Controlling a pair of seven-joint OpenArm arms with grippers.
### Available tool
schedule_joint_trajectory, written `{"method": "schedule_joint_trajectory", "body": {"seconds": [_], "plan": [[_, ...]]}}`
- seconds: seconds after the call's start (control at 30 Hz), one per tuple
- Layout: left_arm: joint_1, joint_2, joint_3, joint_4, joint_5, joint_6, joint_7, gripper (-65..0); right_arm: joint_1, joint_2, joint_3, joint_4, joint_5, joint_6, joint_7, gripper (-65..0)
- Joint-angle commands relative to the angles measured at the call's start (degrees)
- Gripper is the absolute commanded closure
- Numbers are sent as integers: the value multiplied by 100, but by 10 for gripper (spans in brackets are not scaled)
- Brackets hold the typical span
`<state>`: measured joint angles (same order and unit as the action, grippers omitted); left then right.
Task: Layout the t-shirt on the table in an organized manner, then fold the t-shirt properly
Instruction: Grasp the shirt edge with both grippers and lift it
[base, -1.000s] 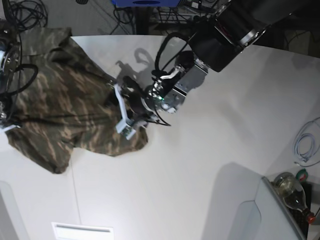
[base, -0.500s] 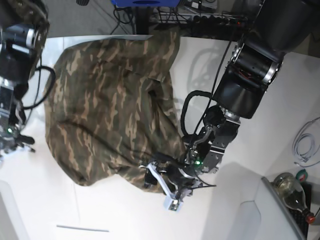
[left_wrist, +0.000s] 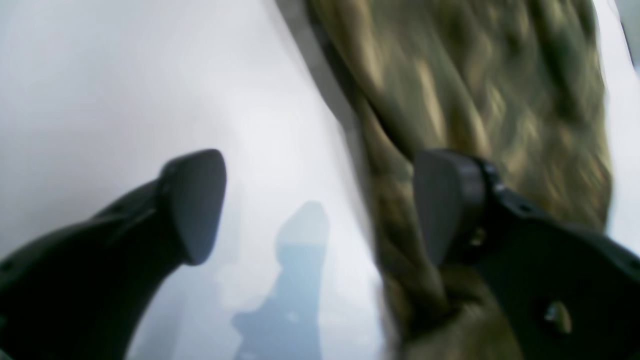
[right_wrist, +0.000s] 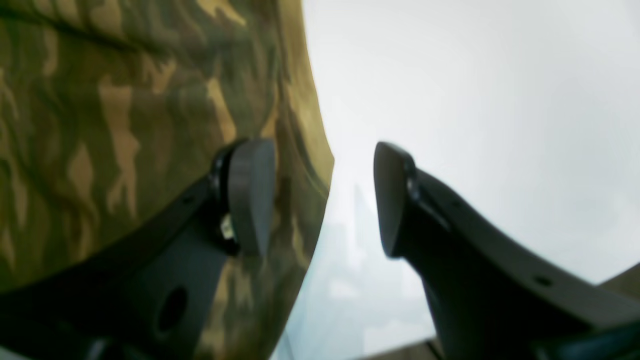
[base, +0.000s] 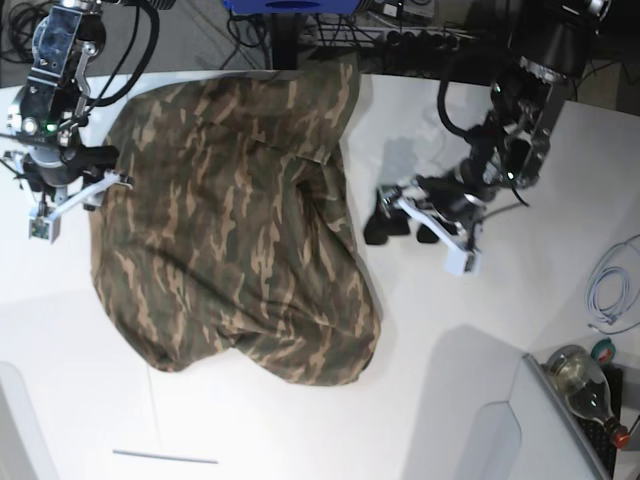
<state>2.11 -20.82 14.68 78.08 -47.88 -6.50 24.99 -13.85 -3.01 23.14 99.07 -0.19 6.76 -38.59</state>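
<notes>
The camouflage t-shirt (base: 235, 225) lay rumpled at the white table's (base: 300, 430) 10 o'clock. Both claws stood open and empty: right gripper (base: 68, 190) at its left edge, left gripper (base: 420, 222) just off its right. Regripping opposite corners would have spread it best.

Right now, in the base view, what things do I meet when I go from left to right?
Right gripper → t-shirt → left gripper → white cable, all over the table.

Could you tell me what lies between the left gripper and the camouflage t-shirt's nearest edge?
Only bare white table, seen in the base view: the open left gripper hangs apart from the camouflage-print cloth t-shirt.
</notes>
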Motion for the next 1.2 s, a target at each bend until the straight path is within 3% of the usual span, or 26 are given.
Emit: {"method": "schedule_joint_trajectory", "body": {"seconds": [0.0,0.07,0.2,0.4,0.53,0.6,0.67,0.77,0.97,1.03,1.1,1.17], "plan": [[-101,-15,-4,117,-61,-66,-156,-579,53,24,-15,23,32,14,145,-305],[-110,73,172,20,-61,-216,-156,-579,35,24,-6,-91,32,14,145,-305],[-233,486,233,-393,-61,-857,-156,-579,9,24,-6,-91,32,14,145,-305],[-549,970,295,-1307,-61,-884,-165,-579,-114,24,346,-82,32,22,145,-305],[-690,1084,295,-1518,-61,-884,-165,-571,-202,24,434,-91,32,49,127,-306],[-734,1066,295,-1509,-61,-884,-156,-505,-246,-12,390,-100,111,277,109,-309],[-734,1040,251,-1509,-61,-884,-156,-378,-255,-73,399,-162,410,647,74,-312],[-796,935,295,-1509,-61,-884,-139,-247,-246,-56,399,-364,735,743,-260,-315],[-787,856,304,-1509,-61,-884,-130,-114,-141,-29,399,-751,1263,770,-576,-315],[-769,829,304,-1509,-61,-884,-121,-12,-18,15,390,-1014,1280,778,-585,-335],[-743,759,313,-1395,-61,-884,-121,0,53,32,390,-1190,1289,805,-585,-374],[-681,706,313,-1263,-61,-884,-121,0,44,24,390,-1199,1289,1069,-585,-432]]}}
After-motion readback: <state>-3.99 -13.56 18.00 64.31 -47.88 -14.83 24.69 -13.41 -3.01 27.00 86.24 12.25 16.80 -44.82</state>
